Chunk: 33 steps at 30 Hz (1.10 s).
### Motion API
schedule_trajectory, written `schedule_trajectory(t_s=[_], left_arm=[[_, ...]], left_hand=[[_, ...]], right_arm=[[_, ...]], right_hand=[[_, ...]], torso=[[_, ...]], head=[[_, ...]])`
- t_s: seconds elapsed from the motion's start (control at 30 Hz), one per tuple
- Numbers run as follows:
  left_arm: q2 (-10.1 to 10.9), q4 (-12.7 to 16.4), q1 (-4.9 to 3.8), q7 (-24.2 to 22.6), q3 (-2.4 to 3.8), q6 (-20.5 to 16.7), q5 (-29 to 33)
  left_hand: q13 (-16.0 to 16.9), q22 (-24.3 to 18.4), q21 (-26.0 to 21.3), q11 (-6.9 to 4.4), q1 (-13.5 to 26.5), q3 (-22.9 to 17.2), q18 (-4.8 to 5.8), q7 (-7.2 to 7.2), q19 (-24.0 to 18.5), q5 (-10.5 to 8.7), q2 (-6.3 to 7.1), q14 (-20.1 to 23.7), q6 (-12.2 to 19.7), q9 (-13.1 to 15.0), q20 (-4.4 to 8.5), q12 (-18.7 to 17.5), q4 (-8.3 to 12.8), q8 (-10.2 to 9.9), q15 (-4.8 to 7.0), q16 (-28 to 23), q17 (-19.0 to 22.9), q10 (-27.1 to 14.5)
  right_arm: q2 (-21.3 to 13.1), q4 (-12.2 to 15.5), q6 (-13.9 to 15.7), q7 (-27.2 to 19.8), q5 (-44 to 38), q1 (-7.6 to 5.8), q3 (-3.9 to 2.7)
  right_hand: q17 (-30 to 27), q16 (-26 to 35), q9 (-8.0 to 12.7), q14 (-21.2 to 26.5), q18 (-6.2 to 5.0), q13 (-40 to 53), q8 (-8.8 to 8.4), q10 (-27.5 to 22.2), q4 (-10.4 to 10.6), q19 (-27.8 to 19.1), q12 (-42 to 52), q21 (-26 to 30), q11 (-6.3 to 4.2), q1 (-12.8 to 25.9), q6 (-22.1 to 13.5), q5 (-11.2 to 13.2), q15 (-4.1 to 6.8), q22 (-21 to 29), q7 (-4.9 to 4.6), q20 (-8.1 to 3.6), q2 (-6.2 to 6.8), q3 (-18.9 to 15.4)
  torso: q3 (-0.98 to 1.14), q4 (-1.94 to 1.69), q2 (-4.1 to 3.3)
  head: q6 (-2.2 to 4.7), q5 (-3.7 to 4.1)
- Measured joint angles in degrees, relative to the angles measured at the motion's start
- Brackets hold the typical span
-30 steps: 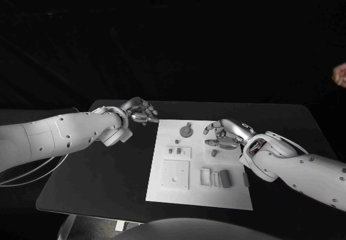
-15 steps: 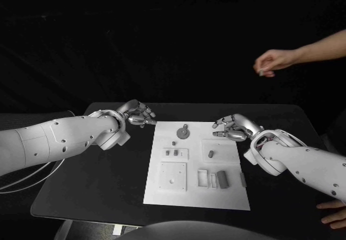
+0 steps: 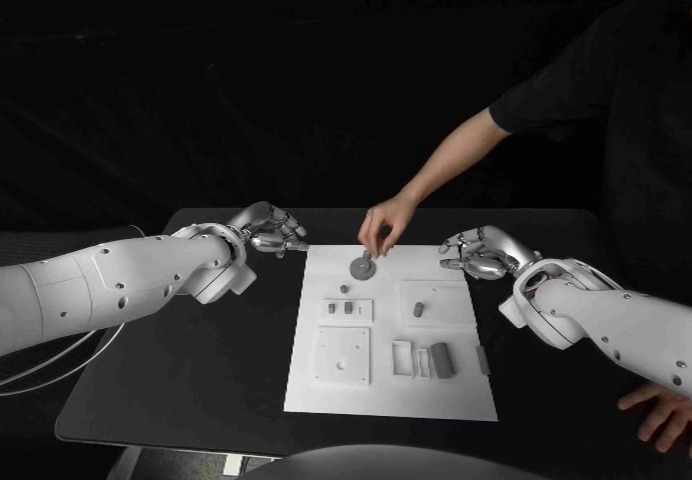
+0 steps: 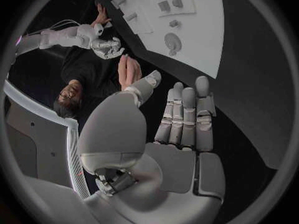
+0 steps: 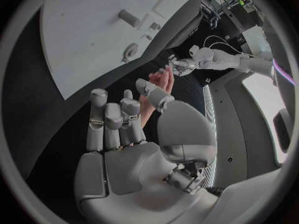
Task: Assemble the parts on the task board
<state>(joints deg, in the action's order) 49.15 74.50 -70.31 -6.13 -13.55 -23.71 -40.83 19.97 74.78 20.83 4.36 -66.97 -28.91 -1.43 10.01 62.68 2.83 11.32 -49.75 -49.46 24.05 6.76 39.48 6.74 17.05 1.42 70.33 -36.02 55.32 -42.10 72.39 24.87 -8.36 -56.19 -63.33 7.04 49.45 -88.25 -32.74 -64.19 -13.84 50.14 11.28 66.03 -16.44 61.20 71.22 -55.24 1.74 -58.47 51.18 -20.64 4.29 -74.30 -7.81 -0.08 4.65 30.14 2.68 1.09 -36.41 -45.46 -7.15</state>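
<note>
Left hand hovers off the task board, just beside its far left corner; fingers straight and close together, thumb apart, holding nothing, as the left wrist view shows plainly. Right hand hangs just off the board's far right edge; fingers loosely extended, thumb out, palm bare, nothing held, see the right wrist view.

Task board lies between the two hands, long side running toward the robot. Round disc part sits at the board's far end, between the hands, nearer the left one. A person's hand reaches in from the far side, fingertips down on or right at the disc; cannot tell if it grips it. Person's arm runs up and away to the right.

Small peg part stands nearer the robot than the disc. Beside it toward the right hand, an upright part stands in a square raised plate. Closer to the robot than both hands: a flat rectangular plate on the left-hand side, and a dark block part on the right-hand side, with pale slot pieces just beside it.

Black table under everything. The same person's other hand rests at the table's near right edge, well apart from the board.
</note>
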Motion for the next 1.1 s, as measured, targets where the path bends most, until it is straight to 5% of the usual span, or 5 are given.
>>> schedule_trajectory(t_s=[0.5,0.6,1.1], left_arm=[[0.3,0.1,0.0,-0.8,0.0,0.0,1.3],[0.4,0.1,0.0,-0.9,0.0,0.0,1.4],[0.5,0.1,0.0,-1.0,0.0,0.0,1.6]], left_hand=[[0.0,0.0,0.0,-0.19,-0.2,0.0,-0.02,-0.31,0.2,0.0,-0.25,-0.2,-0.3,0.1,0.19,-0.2,0.0,0.1,0.01,0.0,0.0,0.6],[0.0,0.0,0.0,-0.19,-0.2,0.2,-0.02,-0.39,0.2,0.0,-0.25,-0.2,-0.4,0.0,0.19,-0.2,0.2,0.1,0.01,0.0,0.0,0.6],[0.0,0.0,0.0,-0.18,-0.2,0.2,-0.02,-0.27,0.2,0.0,-0.25,-0.3,-0.6,0.0,0.18,-0.2,0.2,0.1,-0.08,0.0,0.1,0.6]], right_arm=[[-2.0,-0.1,0.2,0.4,-4.4,0.0,0.0],[-2.3,-0.1,0.1,0.9,-7.2,0.0,0.0],[-2.7,1.4,-0.6,2.3,-12.0,0.01,0.02]], right_hand=[[0.1,0.0,0.0,0.0,0.0,-0.1,0.7,-0.2,-0.2,0.0,0.2,0.0,-0.21,-2.3,0.7,0.0,-0.01,-0.2,0.41,0.0,-0.05,-0.2],[0.1,0.0,-0.3,-0.2,0.0,-0.1,1.49,0.1,-0.3,0.0,0.5,0.0,-0.53,-3.5,1.8,4.4,0.26,-0.3,0.52,-0.02,0.03,-0.3],[0.1,0.0,-1.1,-0.1,-0.17,-0.3,2.82,0.4,-0.3,-0.3,0.5,0.0,-1.25,-4.9,3.8,4.7,1.15,-0.4,1.36,-0.11,-0.87,-0.7]], torso=[[0.02,-0.11,0.01],[0.02,-0.13,0.01],[0.01,-0.08,0.02]], head=[[0.18,0.46],[0.49,0.44],[0.41,0.34]])
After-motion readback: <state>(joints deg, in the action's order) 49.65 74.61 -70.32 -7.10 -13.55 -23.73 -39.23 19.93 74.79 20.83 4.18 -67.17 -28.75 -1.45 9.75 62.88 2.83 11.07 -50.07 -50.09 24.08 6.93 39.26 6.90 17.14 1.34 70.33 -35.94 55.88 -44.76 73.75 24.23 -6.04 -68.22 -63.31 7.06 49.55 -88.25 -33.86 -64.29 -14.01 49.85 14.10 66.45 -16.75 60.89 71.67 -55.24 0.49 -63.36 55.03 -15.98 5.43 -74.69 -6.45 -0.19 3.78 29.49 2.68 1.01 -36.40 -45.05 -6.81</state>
